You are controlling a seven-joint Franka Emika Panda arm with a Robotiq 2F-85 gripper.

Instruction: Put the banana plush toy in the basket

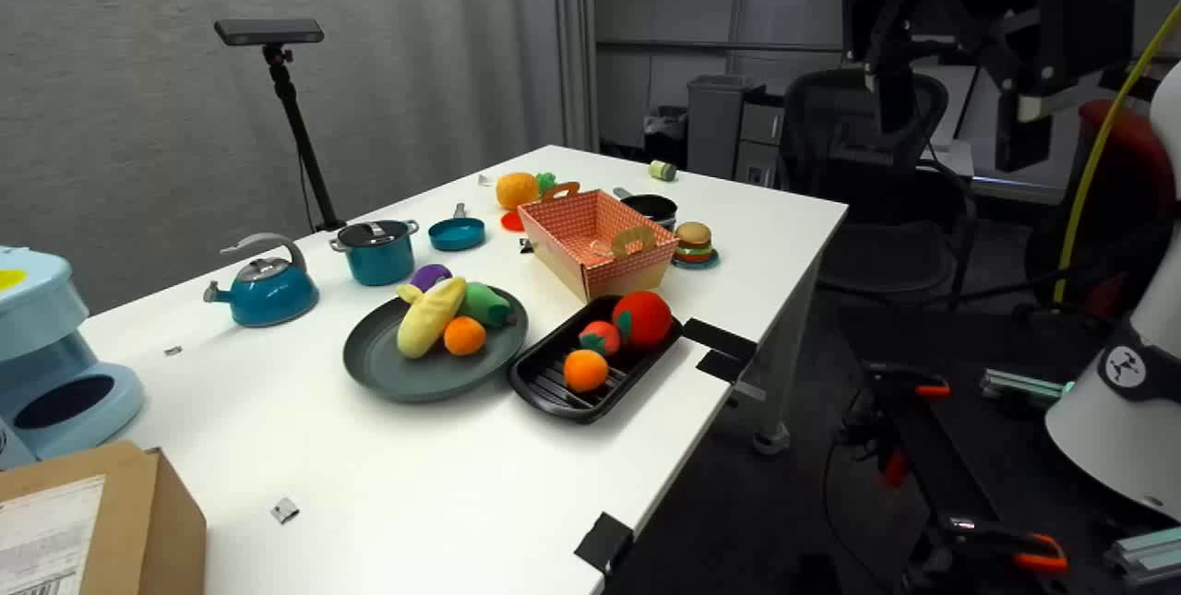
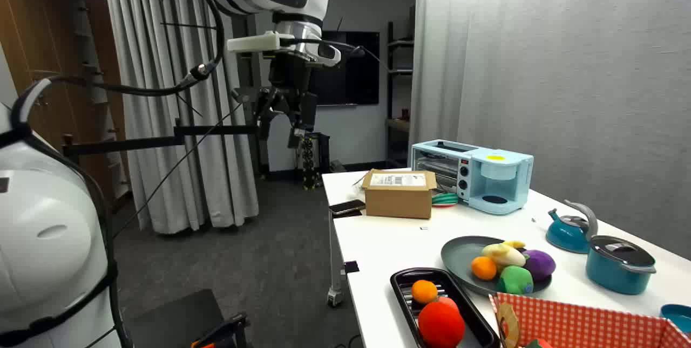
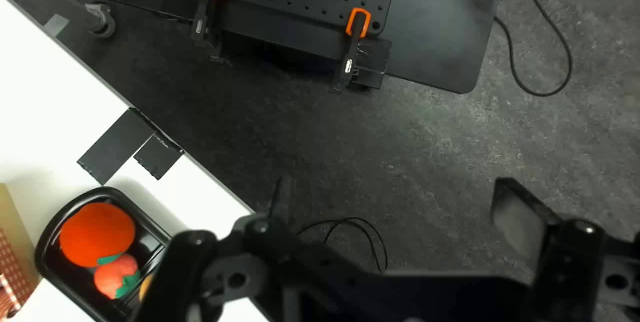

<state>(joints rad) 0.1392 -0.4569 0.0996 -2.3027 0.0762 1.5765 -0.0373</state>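
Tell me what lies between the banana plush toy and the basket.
The green toy lies between the banana plush toy and the basket in both exterior views; past it comes the plate's rim.

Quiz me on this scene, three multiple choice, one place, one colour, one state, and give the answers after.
1. Where is the banana plush toy? A: in the basket. B: on the dark round plate. C: in the black tray.
2. What colour is the lidded pot? A: red. B: yellow. C: teal.
3. How is the gripper? A: open. B: shut on the basket. C: shut on nothing.

1: B, both exterior views show it lying there.
2: C, both exterior views show teal sides.
3: A, the wrist view shows its jaws apart, floor between.
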